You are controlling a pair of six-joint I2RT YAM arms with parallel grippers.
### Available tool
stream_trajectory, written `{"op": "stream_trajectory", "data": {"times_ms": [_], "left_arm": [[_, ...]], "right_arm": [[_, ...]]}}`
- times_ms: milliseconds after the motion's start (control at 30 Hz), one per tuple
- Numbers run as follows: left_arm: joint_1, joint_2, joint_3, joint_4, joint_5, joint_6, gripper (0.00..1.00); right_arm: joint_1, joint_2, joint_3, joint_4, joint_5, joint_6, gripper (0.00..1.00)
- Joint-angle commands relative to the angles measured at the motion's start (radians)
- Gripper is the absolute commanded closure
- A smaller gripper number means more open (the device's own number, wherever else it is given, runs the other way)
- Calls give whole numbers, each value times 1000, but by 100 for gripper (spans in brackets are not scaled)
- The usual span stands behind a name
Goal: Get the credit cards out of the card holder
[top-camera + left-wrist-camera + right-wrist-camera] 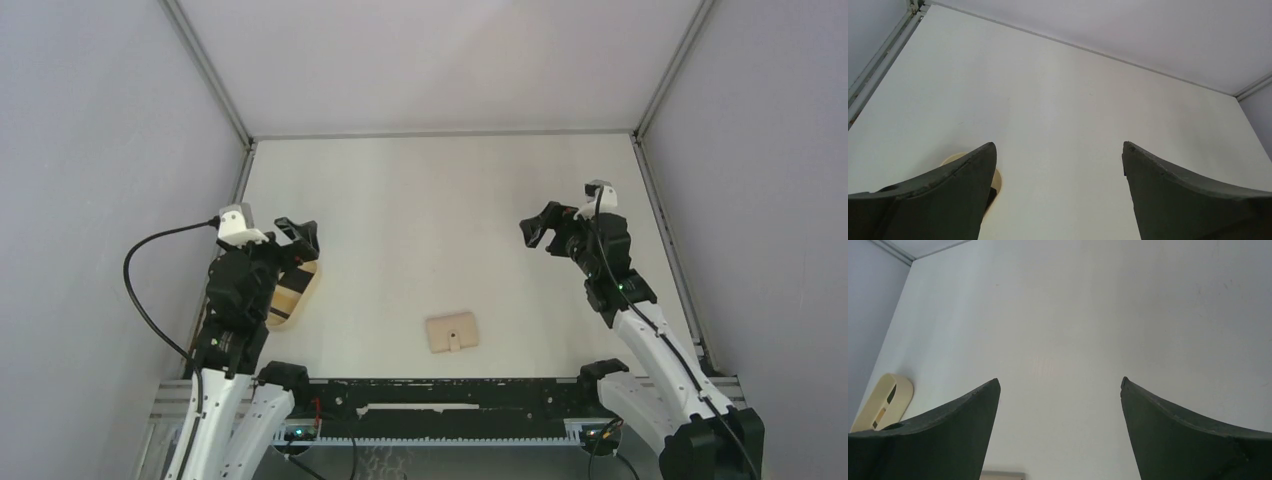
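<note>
The beige card holder [452, 333] lies folded shut on the white table near the front middle, its tab facing me. Its top edge shows at the bottom of the right wrist view [1003, 475]. My left gripper [300, 235] is open and empty, raised over the far end of an oval tan tray [293, 300]. My right gripper [535, 228] is open and empty, raised at the right, well behind the holder. Flat dark and tan-brown shapes lie in the tray [885, 402]; I cannot tell whether they are the credit cards. Both wrist views show spread jaws, left [1058, 145] and right [1059, 381].
The tray rim [998, 177] shows beside my left finger. Grey walls with metal frame rails [210, 80] close in the table on the left, back and right. The arm bases and a black rail [440, 395] run along the front edge.
</note>
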Motion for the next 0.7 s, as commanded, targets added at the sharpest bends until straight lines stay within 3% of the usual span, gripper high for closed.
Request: {"op": "stream_trajectory", "data": {"times_ms": [0, 200, 300, 500, 667], "left_arm": [[7, 4, 10, 19, 19, -4, 0], [8, 18, 24, -10, 49, 5, 0], [27, 28, 50, -50, 46, 35, 0], [207, 239, 91, -197, 229, 31, 0], [239, 448, 108, -289, 49, 108, 5]], "right_arm": [[6, -59, -11, 47, -15, -66, 0], [9, -27, -12, 111, -59, -29, 0], [25, -1, -8, 103, 48, -3, 0], [33, 32, -4, 83, 45, 22, 0], [23, -25, 9, 33, 22, -15, 0]]}}
